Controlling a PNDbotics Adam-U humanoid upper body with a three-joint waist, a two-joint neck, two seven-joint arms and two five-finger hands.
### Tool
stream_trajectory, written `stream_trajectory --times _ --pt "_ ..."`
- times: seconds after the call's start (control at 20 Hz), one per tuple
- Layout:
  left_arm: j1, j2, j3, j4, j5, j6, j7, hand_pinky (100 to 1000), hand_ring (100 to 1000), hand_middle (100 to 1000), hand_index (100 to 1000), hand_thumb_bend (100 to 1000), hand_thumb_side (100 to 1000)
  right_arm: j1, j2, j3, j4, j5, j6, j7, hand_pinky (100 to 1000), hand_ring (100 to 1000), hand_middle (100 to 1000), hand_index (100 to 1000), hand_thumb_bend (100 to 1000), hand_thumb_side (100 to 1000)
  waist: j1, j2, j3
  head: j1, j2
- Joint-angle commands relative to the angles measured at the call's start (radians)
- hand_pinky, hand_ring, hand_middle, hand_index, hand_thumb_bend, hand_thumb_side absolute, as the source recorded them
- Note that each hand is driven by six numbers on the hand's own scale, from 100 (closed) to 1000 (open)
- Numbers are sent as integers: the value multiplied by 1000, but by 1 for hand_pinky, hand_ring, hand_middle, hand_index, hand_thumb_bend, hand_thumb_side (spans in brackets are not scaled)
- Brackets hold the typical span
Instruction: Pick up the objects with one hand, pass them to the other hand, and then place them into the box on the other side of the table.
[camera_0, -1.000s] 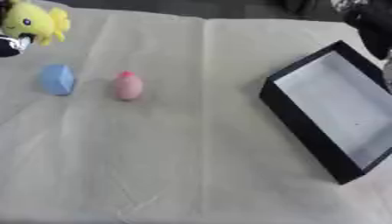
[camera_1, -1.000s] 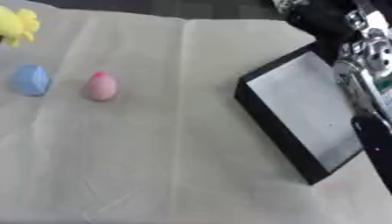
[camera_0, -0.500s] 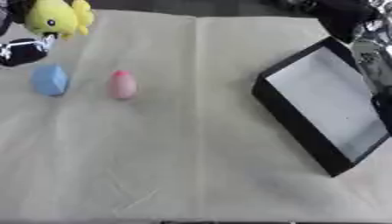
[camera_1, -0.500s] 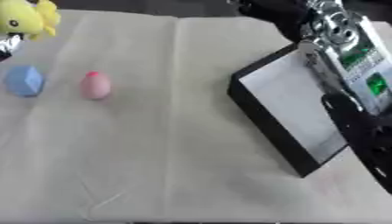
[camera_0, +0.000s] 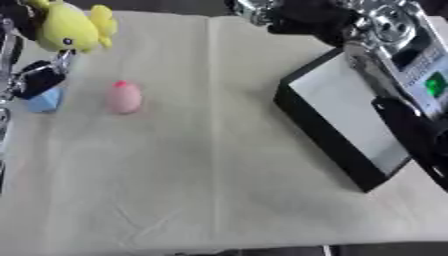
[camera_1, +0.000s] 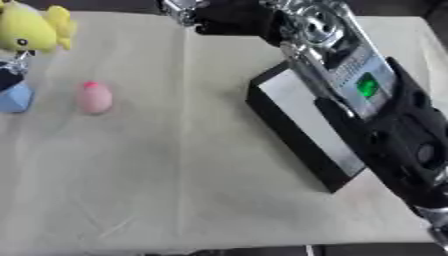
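**A:** so where was everything at that point? The left hand (camera_0: 35, 82) had the fluffy yellow plush chick (camera_0: 68, 27) up off the surface at the far left, fingers looked wrapped on its underside. The right hand (camera_1: 223, 17) was stretched across the far edge toward the middle, and I honestly couldn't tell if its fingers were spread or curled.

**B:** yeah, and the black shallow box with the pale floor (camera_0: 346, 117) sat at the right, under the right forearm. The pink egg-shaped toy (camera_0: 123, 96) and the pale blue faceted block (camera_0: 44, 100) were on the cream cloth-covered surface (camera_0: 219, 180) at the left.

**A:** my worry was the handover. The chick's soft and round; if the left hand let go before the right had it, it'd drop.

**B:** or the right forearm could've clipped the box rim swinging back.
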Motion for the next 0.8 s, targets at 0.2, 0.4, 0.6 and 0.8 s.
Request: stream_trajectory --times 0.2,0.4,0.6,0.8 --pt "2 -46 -14 -39 -71 -45 82 580 377 268 445 125 100 -52 39 45 -17 -1 39 46 1000 1000 1000 1000 146 422 3 -24 6 -22 -3" --pt "5 -75 -23 -35 -97 -61 102 579 375 265 444 119 100 -66 60 68 -8 -23 42 73 1000 1000 1000 1000 157 435 2 -21 12 -26 -4" --pt "5 -96 -33 -34 -119 -75 113 579 378 267 443 125 100 -73 74 89 4 -52 39 100 1000 1000 1000 1000 185 429 1 -19 16 -27 -6" --pt "5 -110 -46 -40 -143 -94 132 577 380 260 441 126 100 -82 81 105 21 -46 35 118 1000 1000 1000 1000 198 425 0 -18 20 -29 -6"
